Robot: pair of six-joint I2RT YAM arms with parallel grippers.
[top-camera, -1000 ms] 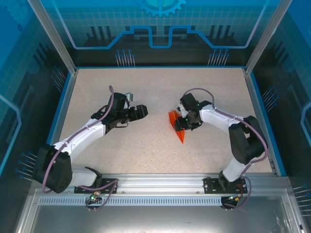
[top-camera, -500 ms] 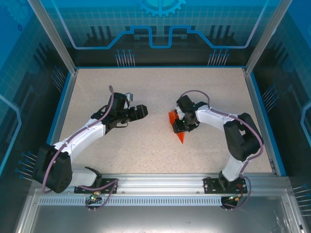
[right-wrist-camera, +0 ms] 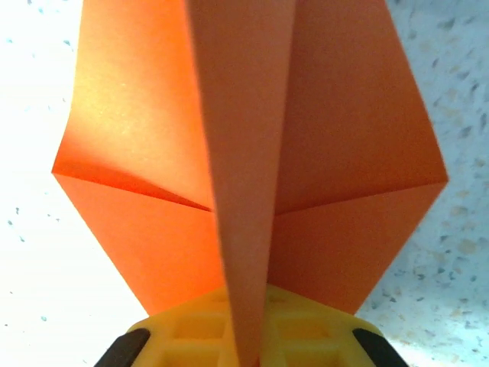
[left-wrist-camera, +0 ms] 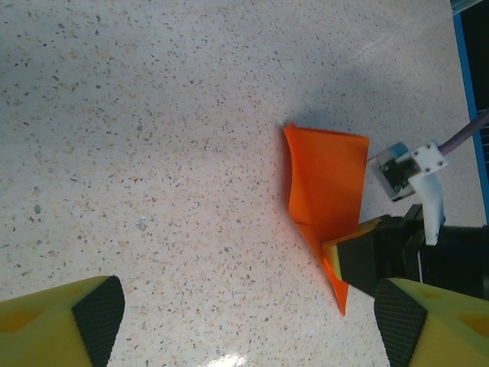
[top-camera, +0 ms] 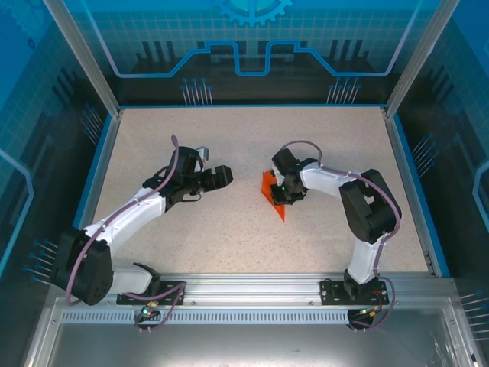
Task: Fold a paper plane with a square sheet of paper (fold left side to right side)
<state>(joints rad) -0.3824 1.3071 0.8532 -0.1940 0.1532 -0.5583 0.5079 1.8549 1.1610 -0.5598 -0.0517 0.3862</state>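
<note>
Plainly, the grip itself is the weak point: the right gripper is pinched together on the raised centre fold of the orange paper, which sits just right of the middle of the table, its pointed end toward the near side. In the right wrist view that fold runs down between the yellow fingers while the two halves splay out to left and right, unheld. Such thin paper caught by one narrow ridge could slide out or tear at the crease if the arm drags or twists it, and pressing down could buckle the point. Whether the sheet lies flat or is tipped up on one edge I cannot tell, though its left edge curls upward in the left wrist view, so the halves may settle unevenly and the left-to-right fold may come out skewed. The left gripper hangs to the left with its fingers wide apart, well clear of the paper, giving no support; coming in, it could nudge that loose flap or strike the right fingers.
</note>
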